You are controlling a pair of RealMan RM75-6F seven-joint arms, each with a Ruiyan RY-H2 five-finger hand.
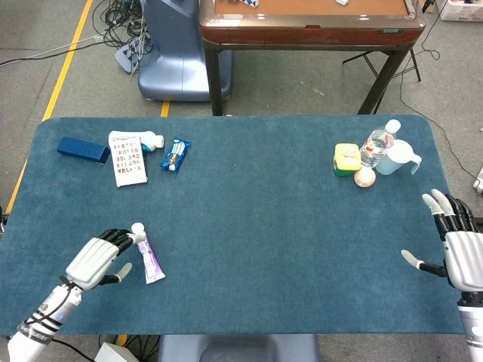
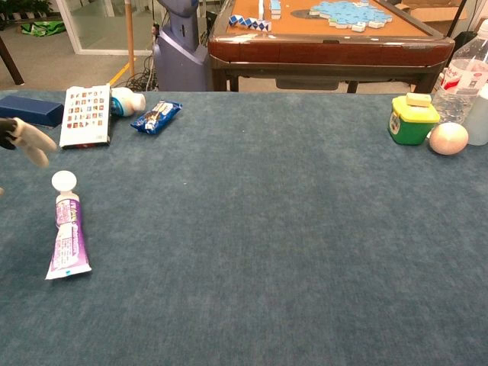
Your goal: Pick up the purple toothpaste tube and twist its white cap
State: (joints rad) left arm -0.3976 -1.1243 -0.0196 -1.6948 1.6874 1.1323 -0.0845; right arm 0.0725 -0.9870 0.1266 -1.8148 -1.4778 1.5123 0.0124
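my left hand (image 1: pixel 96 261) hovers just beside the purple toothpaste tube (image 1: pixel 149 259), fingers apart and holding nothing, fingertips (image 1: pixel 124 237) close to its white cap (image 1: pixel 137 228); whether they touch it i cannot tell. the tube lies flat on the blue table (image 1: pixel 256 226), cap pointing away from me. my right hand (image 1: pixel 462 256) hovers high over the table's right edge, fingers spread, holding nothing.

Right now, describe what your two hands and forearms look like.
Both the left hand and right hand have silver-grey ribbed backs, black finger segments and pale whitish fingertips. The left wrist carries a black band with white markings, then a light grey forearm.
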